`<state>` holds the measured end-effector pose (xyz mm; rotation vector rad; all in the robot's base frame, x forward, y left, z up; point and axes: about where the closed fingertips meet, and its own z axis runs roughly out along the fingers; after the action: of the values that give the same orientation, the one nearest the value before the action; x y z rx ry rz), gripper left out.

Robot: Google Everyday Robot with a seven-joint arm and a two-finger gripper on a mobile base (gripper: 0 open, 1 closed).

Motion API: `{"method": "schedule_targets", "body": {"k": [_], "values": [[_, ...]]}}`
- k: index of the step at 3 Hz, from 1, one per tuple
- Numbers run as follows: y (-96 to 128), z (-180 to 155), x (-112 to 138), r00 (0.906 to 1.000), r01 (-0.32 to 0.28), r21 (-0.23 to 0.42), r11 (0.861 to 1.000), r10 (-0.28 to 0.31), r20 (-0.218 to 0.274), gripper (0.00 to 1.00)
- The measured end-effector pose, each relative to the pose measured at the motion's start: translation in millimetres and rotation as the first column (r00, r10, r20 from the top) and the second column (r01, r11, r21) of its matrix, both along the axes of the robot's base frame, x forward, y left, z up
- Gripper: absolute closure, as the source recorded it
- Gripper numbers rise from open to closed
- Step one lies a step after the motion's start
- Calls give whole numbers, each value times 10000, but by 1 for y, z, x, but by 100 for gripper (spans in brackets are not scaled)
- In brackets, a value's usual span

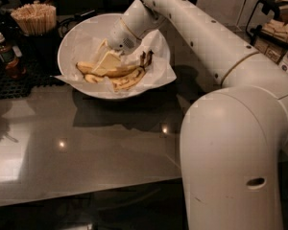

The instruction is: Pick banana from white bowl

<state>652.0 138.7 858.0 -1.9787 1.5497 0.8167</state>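
The white bowl [72, 37] stands on the counter at the upper left, lined with crumpled white paper [156, 73]. Two or three yellow bananas with brown spots [127, 80] lie side by side in its front half. My white arm reaches in from the right over the bowl's rim. My gripper [107, 63] is down inside the bowl, right on top of the bananas near their middle. It hides part of the rear banana.
A cup of wooden stir sticks [34, 18] and a small brown bottle [5, 54] stand on a black mat [19, 83] left of the bowl. A rack with packets [278, 32] is at the far right. My own base [235, 166] fills the lower right.
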Motion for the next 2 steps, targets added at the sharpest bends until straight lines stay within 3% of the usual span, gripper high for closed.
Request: {"method": "schedule_targets", "body": {"k": [1, 2], "values": [[-7, 2, -6, 9984, 534, 259, 9982, -539, 189, 100], [-33, 24, -27, 9835, 1490, 1091, 9828, -1587, 866, 100]]}}
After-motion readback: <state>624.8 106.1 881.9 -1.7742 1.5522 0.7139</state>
